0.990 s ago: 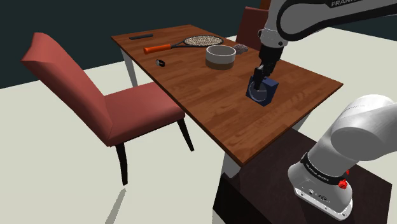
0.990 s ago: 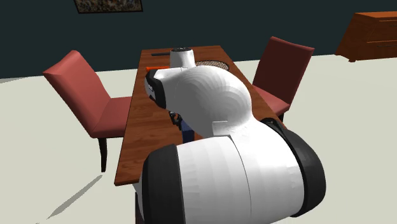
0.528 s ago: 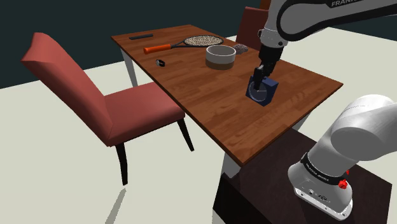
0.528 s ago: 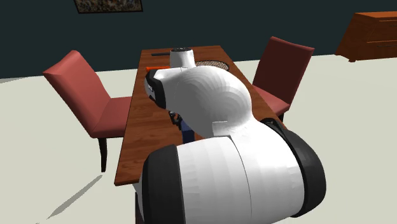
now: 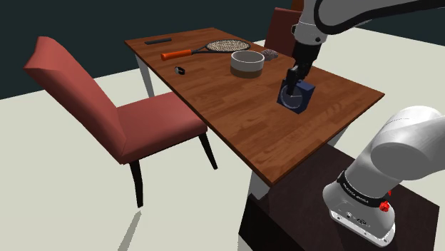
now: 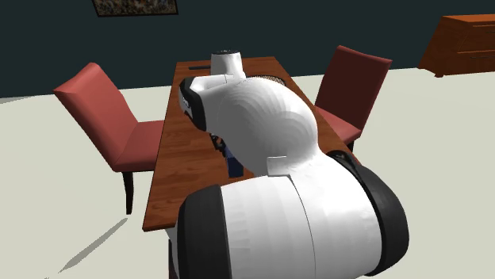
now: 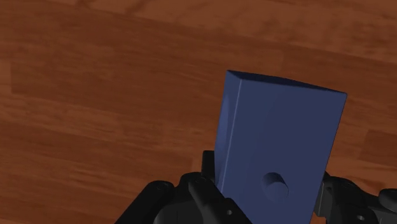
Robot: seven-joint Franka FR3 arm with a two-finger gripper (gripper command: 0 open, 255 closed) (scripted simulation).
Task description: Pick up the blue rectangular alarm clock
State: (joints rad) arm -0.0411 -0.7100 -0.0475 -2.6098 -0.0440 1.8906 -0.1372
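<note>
Over the wood-grain table (image 5: 228, 107) — gripper (image 5: 291, 88) clasps a boxy blue clock (image 7: 280, 146).

The shoulder view looks down from beside the stand (image 5: 285, 210), facing across the counter (image 5: 235, 114) at middling range. The second exterior view sits close behind the arm (image 6: 262, 135), facing along the same counter; both share a red chair (image 5: 150, 121). The wrist view looks from close by at the blue alarm clock (image 7: 280, 146) and the counter's wood.

The wooden table (image 5: 235, 114) carries a racket (image 5: 222, 47), a pale bowl (image 5: 247, 62), a dark bar (image 5: 157, 41) and a small black object (image 5: 180, 70).
</note>
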